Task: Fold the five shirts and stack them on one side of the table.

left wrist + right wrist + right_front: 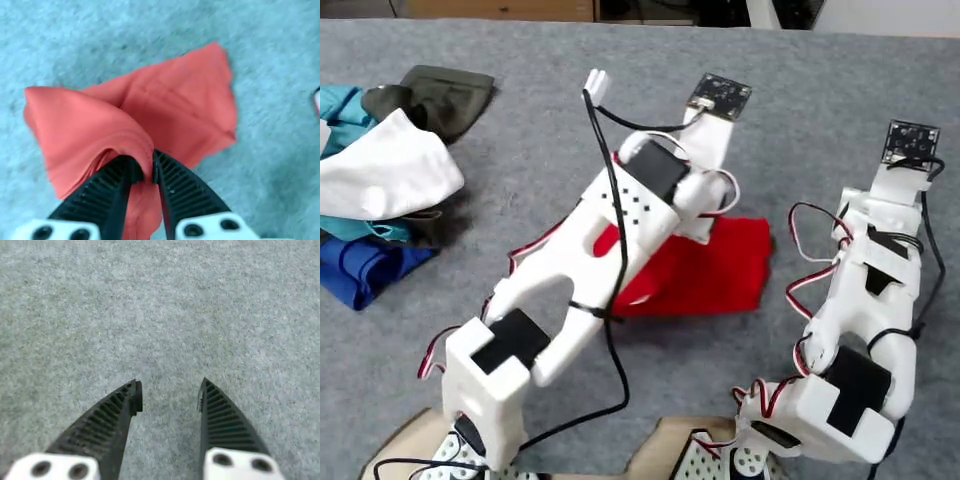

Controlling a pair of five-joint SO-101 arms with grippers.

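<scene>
While we had the left gripper [145, 167] clamped on a raised, bunched fold of the red shirt [175, 105], the rest of that shirt lay flat on the grey table [840, 90], near its middle and partly under our left arm. Our right gripper [167, 397] hung with its jaws apart over bare table, off to the side of the shirt and holding nothing. The other shirts [380, 180], white, teal, blue and dark, sat in a loose heap at the left edge of the high view.

We judged the step in hand to be the fold of the red shirt. To do it well, we thought the pinched edge should travel low and straight across the flat part, so that the edges met and no bulge was trapped beneath. Because the cloth was bunched in the grip, we reckoned a slow release was wise, lest it cling and drag the fold open. The free right gripper could pin the flat side.
</scene>
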